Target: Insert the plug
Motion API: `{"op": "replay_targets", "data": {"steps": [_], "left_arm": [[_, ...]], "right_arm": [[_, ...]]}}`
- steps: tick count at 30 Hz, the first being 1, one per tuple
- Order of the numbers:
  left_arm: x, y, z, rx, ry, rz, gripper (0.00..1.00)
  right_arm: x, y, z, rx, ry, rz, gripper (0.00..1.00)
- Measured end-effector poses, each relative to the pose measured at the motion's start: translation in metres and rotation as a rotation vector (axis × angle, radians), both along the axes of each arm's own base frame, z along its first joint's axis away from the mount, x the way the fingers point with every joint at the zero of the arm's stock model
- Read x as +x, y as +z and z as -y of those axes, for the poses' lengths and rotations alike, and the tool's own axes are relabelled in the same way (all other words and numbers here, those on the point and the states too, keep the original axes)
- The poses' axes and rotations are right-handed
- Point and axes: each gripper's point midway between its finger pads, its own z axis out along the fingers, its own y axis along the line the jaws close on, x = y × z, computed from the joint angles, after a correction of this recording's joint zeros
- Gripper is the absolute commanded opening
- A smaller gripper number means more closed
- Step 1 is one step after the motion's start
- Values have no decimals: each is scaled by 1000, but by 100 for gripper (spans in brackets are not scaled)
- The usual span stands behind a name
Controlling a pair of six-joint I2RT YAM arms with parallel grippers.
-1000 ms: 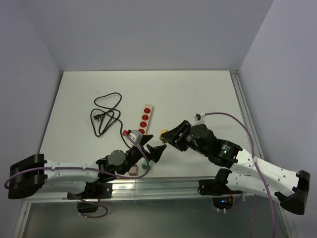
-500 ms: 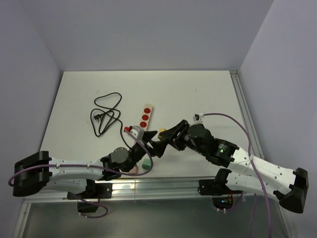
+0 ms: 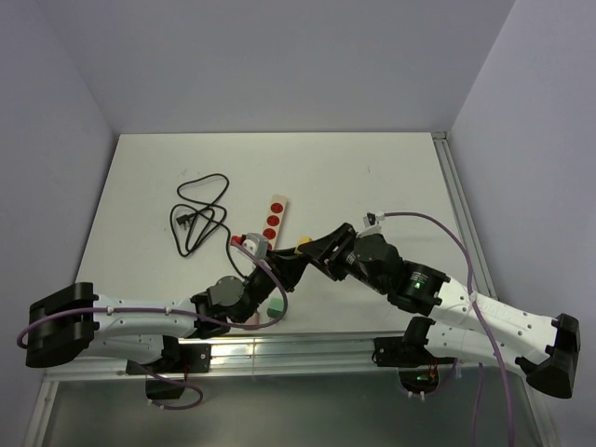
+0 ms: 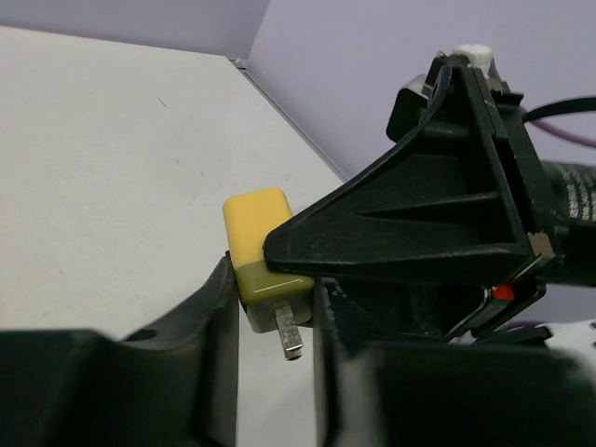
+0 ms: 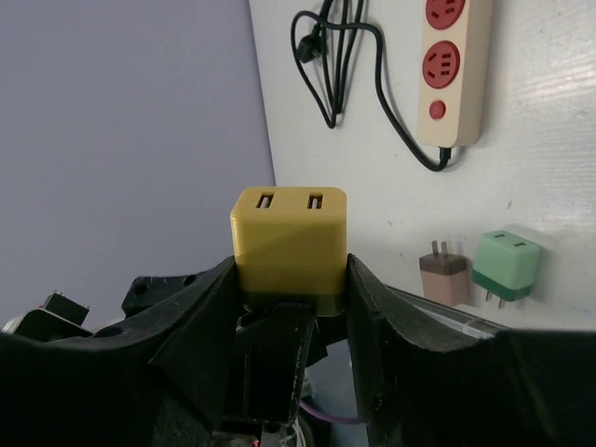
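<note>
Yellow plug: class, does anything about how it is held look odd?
Yes. The right gripper clamps the yellow plug in mid-air while the left gripper flanks its pronged end too; two grippers crowd one small plug, away from the power strip.

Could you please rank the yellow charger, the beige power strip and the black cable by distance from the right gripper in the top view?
1. Yellow cube-shaped USB charger: held in the right gripper.
2. Beige power strip with red sockets: up-left of it.
3. Black coiled cable: farthest left.
</note>
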Motion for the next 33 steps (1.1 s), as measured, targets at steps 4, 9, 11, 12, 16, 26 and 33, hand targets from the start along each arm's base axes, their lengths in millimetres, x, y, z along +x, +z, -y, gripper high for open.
{"op": "replay_targets", "data": {"steps": [4,9,11,12,16,26,33], "left_arm": [[1,3,0,-32,0,-27,0],[4,0,-7,-36,-39,-55,0],[13,-6,-21,-32,-28,-77,0],[17,-10,-30,-26,-20,-87,0],[22,-6,-58,-31,-42,-100,0],[-33,10,-49,7,-396,-103,0],[-76,4,-36,28,-663,-156,0]], "right_arm": [[2,3,0,1,-6,19,25],[-1,3,-1,-22,26,48,76],[-7,8,1,-31,64,80,86],[-10,12,4,-39,88,112,92],[-18,26,19,-83,166,247,90],[-38,16,13,-344,567,485,70],[-59,13,7,-339,760,579,51]]}}
